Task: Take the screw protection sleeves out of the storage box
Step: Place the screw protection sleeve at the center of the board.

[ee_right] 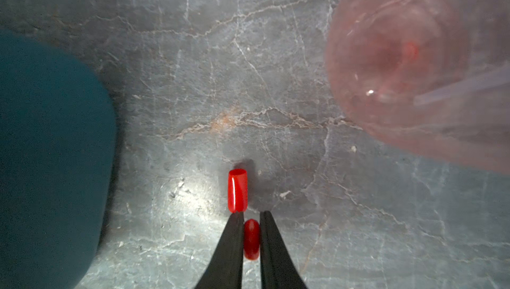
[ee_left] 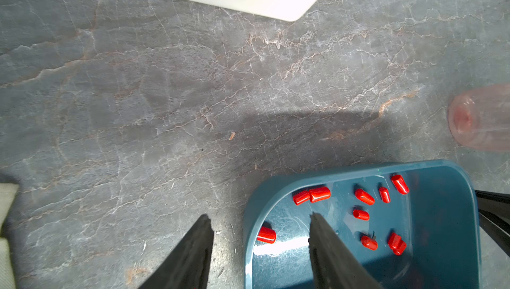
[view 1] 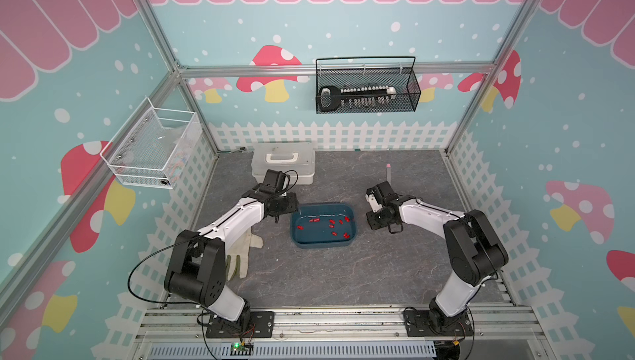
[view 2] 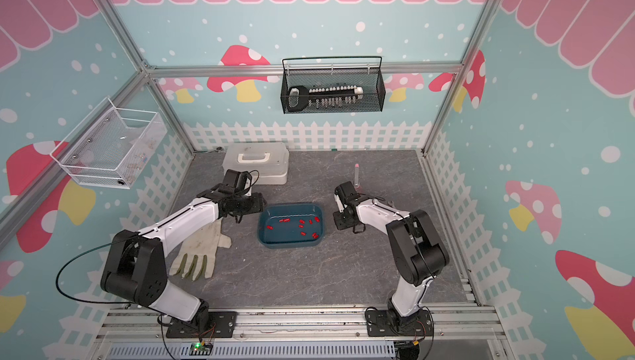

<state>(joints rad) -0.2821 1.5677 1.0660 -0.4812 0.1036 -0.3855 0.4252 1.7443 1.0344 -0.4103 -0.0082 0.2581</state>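
The storage box (view 1: pixel 323 245) (view 2: pixel 288 244), a shallow teal tub, sits mid-table between my arms. Several red screw protection sleeves (view 1: pixel 313 220) (ee_left: pixel 319 193) lie scattered on its floor. My left gripper (view 1: pixel 279 217) (ee_left: pixel 260 215) is open at the box's left end, one finger over the table and the other over the inside. Just right of the box (ee_right: pixel 49 149), my right gripper (view 1: pixel 374 221) (ee_right: pixel 251 213) hangs low over the table, shut on one sleeve (ee_right: pixel 251 239). Another sleeve (ee_right: pixel 237 189) lies on the table right at its fingertips.
A clear pink tube (view 1: pixel 388 172) (ee_right: pixel 400 61) stands close behind the right gripper. A white lidded case (view 1: pixel 283 162) sits behind the left gripper. A work glove (view 1: pixel 240 258) lies under the left arm. Wire baskets hang on the back wall (view 1: pixel 366 90) and the left wall (view 1: pixel 151 148).
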